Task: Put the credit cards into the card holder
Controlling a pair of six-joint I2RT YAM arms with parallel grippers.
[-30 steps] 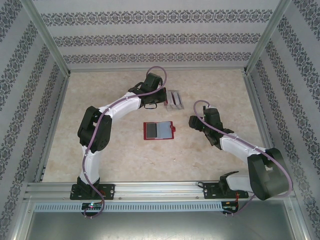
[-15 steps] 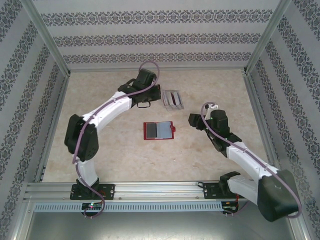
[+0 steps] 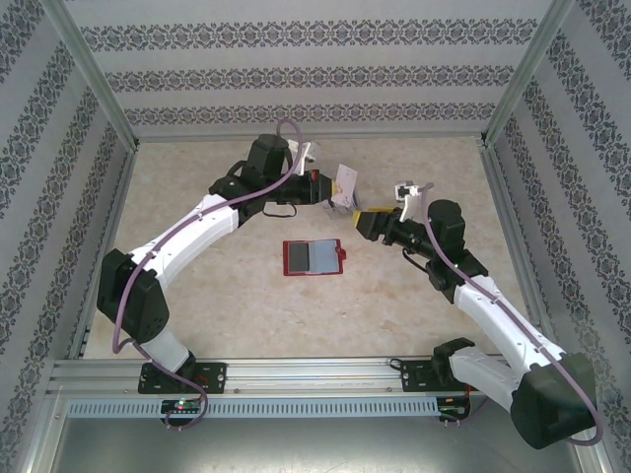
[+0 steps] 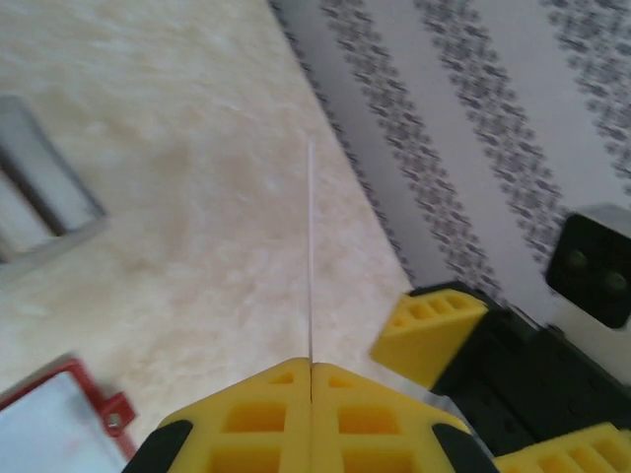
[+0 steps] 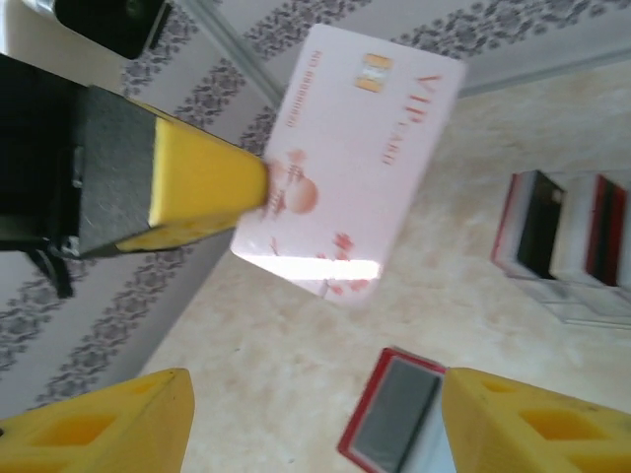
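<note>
Left gripper has lifted 1 card.

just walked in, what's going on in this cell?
The left gripper is shut on a pale pink VIP card, holding it up off the table. The right gripper is open and faces the card without touching it. The red card holder lies open below; more cards stand in the slotted stand.

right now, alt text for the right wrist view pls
A pale pink VIP card is held in the air, pinched at one edge by the left fingers. Below, the red card holder lies open on the table between the open right fingers; more cards stand in a rack at right.
</note>
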